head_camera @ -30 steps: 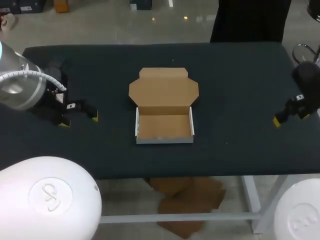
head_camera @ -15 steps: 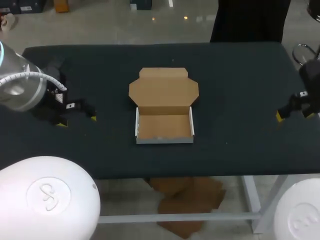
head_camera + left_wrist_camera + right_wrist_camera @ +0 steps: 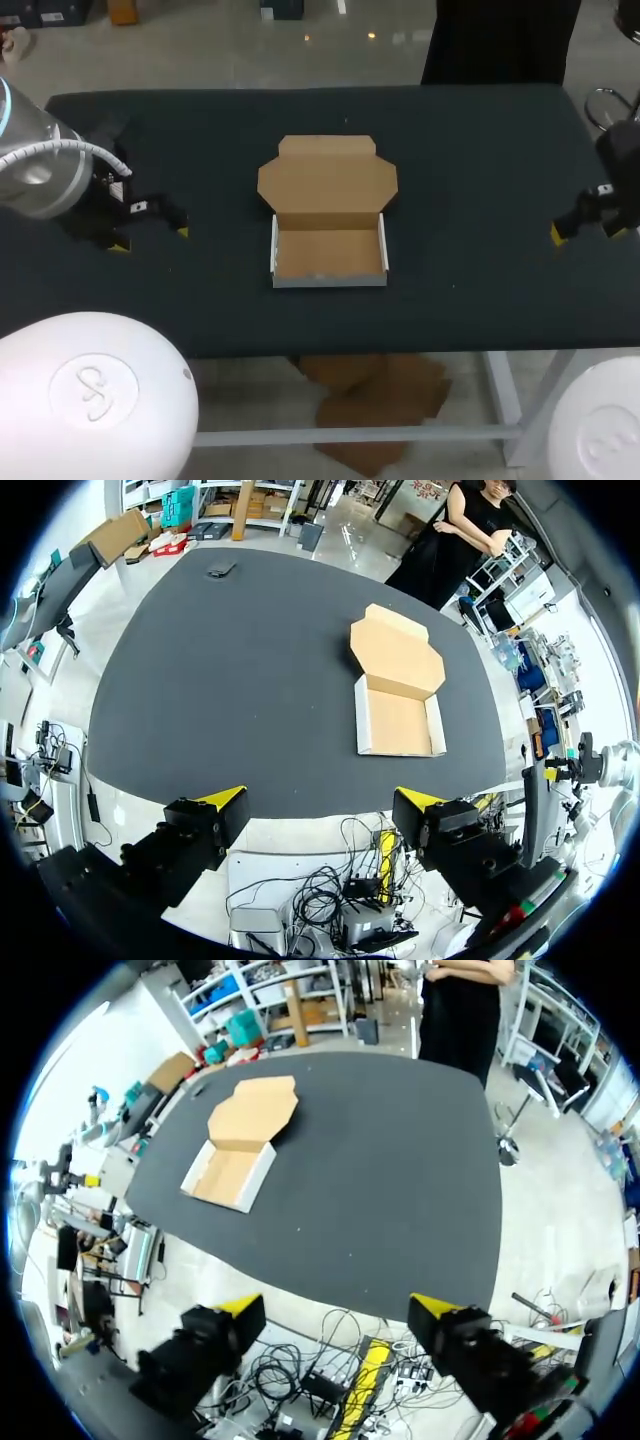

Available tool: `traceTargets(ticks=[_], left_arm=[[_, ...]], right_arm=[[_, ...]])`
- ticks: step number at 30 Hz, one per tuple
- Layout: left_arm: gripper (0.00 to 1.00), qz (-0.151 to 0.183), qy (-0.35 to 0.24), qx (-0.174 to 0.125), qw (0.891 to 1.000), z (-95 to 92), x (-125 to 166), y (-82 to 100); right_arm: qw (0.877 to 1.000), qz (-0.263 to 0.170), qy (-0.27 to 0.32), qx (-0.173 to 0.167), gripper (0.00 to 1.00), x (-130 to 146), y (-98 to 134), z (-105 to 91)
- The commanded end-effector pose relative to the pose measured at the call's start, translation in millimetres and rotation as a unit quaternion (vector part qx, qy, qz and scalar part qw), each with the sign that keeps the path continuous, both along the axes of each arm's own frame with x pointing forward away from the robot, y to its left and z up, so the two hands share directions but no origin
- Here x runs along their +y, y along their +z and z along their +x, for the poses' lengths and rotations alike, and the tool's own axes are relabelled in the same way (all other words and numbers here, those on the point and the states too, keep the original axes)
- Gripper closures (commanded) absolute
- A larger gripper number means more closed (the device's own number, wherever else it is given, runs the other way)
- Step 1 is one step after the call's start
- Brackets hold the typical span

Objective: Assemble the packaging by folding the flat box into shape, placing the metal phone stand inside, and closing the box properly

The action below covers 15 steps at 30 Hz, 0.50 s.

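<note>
Jaws of the left gripper (image 3: 150, 238) stand wide apart with nothing between them, and it hangs well to the left of the cardboard box (image 3: 328, 255). The right gripper (image 3: 585, 226) is likewise spread wide and empty, well to the right of the box, over the edge of the dark table (image 3: 480, 150). The box sits upright between the two grippers, touched by neither, its shallow tray folded up with white outer walls. Its brown lid leans back above the table behind the tray, open.
</note>
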<state>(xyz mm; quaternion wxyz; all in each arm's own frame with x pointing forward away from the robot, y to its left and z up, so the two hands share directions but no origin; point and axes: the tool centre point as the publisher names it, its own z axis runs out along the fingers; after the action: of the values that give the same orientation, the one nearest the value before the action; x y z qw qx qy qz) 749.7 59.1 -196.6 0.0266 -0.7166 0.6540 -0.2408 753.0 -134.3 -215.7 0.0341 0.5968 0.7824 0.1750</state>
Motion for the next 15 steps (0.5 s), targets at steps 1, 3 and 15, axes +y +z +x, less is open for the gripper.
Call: traceTargets(ticks=[1, 3, 15], left_arm=[[0.00, 0.007, 0.003, 0.012, 1.000, 18.9, -4, -9.6], [0.00, 0.011, 0.008, 0.019, 1.000, 27.0, -4, -13.7], [0.00, 0.027, 0.031, 0.051, 0.998, 75.2, 15, -46.8]], right_arm=[[1.000, 0.000, 0.000, 0.003, 0.00, -1, 2, -0.3], [1.000, 0.000, 0.000, 0.003, 0.00, -1, 2, -0.3], [1.000, 0.000, 0.000, 0.003, 0.00, -1, 2, -0.3]])
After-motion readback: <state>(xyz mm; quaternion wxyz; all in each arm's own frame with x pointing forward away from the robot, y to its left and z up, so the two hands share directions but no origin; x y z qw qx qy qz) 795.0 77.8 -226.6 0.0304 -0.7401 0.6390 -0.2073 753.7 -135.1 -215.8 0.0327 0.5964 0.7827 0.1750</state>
